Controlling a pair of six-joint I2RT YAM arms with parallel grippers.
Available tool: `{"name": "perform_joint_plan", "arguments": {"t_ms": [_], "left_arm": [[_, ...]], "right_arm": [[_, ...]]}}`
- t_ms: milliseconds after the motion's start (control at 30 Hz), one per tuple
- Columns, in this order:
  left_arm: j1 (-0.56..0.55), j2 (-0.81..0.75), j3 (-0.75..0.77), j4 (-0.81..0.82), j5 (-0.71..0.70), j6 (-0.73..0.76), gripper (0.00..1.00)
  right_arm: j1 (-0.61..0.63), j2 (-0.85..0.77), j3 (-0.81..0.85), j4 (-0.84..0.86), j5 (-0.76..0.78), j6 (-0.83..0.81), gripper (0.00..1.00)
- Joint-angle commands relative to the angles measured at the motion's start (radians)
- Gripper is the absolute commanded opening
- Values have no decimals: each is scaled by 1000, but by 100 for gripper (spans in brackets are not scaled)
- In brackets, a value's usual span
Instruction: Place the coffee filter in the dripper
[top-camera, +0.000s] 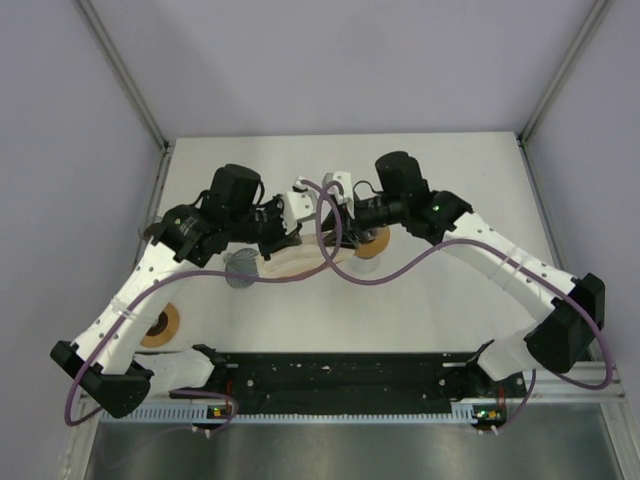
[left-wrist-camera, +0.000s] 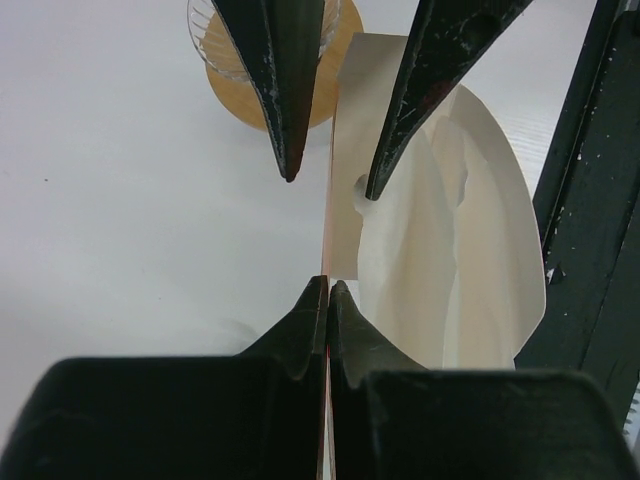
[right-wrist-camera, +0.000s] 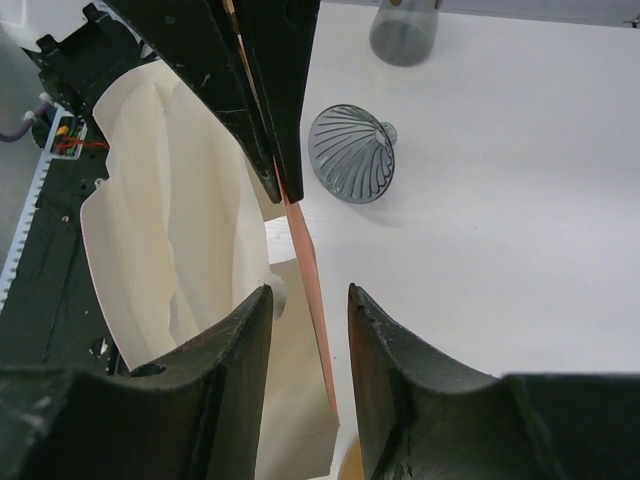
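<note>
Looking down at the table (top-camera: 450, 180) from beside the rig: both arms reach in and meet around mid-table, a bit left of centre.

The L gripper (left-wrist-camera: 327, 290) is pinched tight on the coffee filter (left-wrist-camera: 450, 250), holding its thin flat seam edge, no gap btwn the tips. The paper stands on edge out of that grip. The rest of it billows open as a white pouch toward the near side, next to the black rail by the arm bases. From overhead the filter (top-camera: 298, 263) shows just near of the two wrists.

The R gripper (right-wrist-camera: 308, 295) faces the L one, tip to tip. Its fingers (left-wrist-camera: 280, 80) are spread apart and straddle the same seam edge, w/ the paper running up the gap btwn them. Can't tell if either R tip actually touches the sheet. So one edge, two pincers: L clamped, R apart around it.

The dripper (left-wrist-camera: 235, 100), a clear ribbed glass bowl on a wooden ring, stands upright just beyond the R fingers in the L wrist view. Overhead it sits (top-camera: 375, 245) under the R wrist, right of the filter & apart from it. Filter isn't in it.

Also on the table: a grey ribbed cone (right-wrist-camera: 350, 155) lying on its side, left of the filter (top-camera: 240, 268), and a separate wooden ring (top-camera: 160, 325) near-left, by the L arm.
</note>
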Motion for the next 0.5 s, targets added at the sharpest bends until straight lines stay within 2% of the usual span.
{"name": "perform_joint_plan", "arguments": {"t_ms": [0, 167, 333, 467], "left_arm": [[-6, -12, 22, 23, -13, -3, 0], [-6, -1, 19, 46, -65, -25, 0], [-7, -4, 14, 49, -65, -23, 0], [-6, -7, 10, 44, -53, -20, 0]], "right_arm": [[17, 10, 14, 15, -69, 4, 36], [28, -11, -9, 30, -73, 7, 34], [28, -57, -35, 55, 28, 7, 40], [26, -104, -32, 57, 102, -1, 41]]}}
